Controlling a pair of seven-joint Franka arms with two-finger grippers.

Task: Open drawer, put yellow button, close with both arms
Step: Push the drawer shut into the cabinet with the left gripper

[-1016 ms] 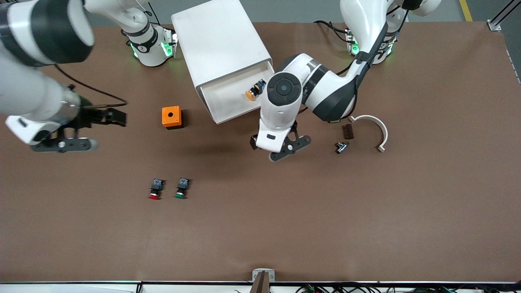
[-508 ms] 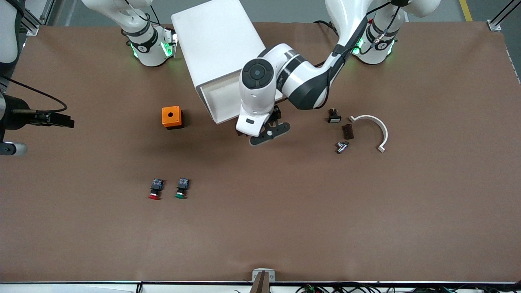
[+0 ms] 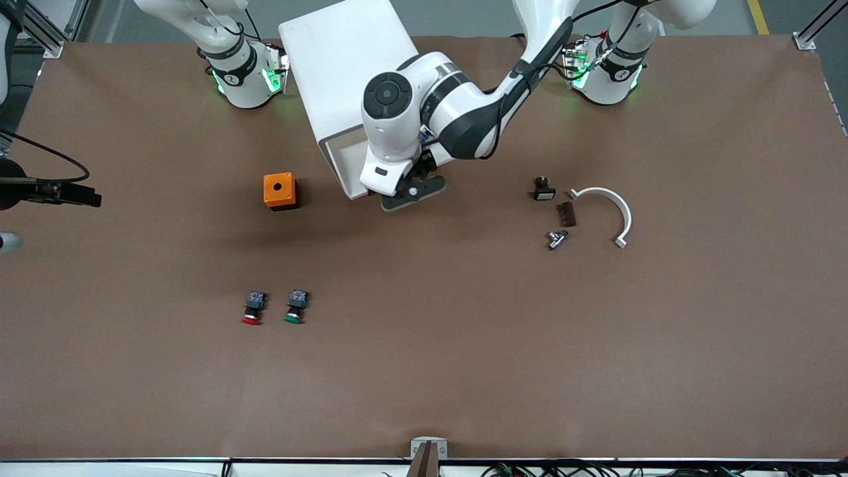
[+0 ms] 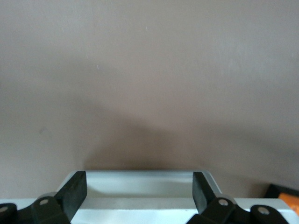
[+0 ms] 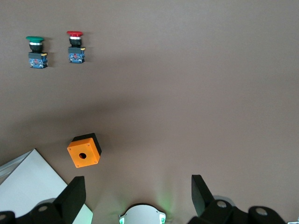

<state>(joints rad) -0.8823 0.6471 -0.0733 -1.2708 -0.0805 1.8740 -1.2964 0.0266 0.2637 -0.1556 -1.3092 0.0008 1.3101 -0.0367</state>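
The white cabinet (image 3: 351, 59) stands between the arms' bases with its top drawer (image 3: 344, 162) pulled out. My left gripper (image 3: 405, 192) hangs open and empty over the drawer's front wall. In the left wrist view the open gripper (image 4: 138, 186) frames the white front rim of the drawer (image 4: 140, 179). The yellow button is hidden under the left arm's wrist. My right gripper (image 5: 138, 186) is open and empty, held high at the right arm's end of the table, and shows only at the edge of the front view (image 3: 73, 194).
An orange box with a hole (image 3: 279, 190) sits beside the drawer toward the right arm's end. The red-capped button (image 3: 252, 310) and green-capped button (image 3: 295, 308) lie nearer the front camera. A white curved piece (image 3: 613, 205) and small dark parts (image 3: 555, 218) lie toward the left arm's end.
My left gripper has moved from the table in front of the drawer to over its front wall, covering the yellow button. My right gripper has drawn back toward its end of the table.
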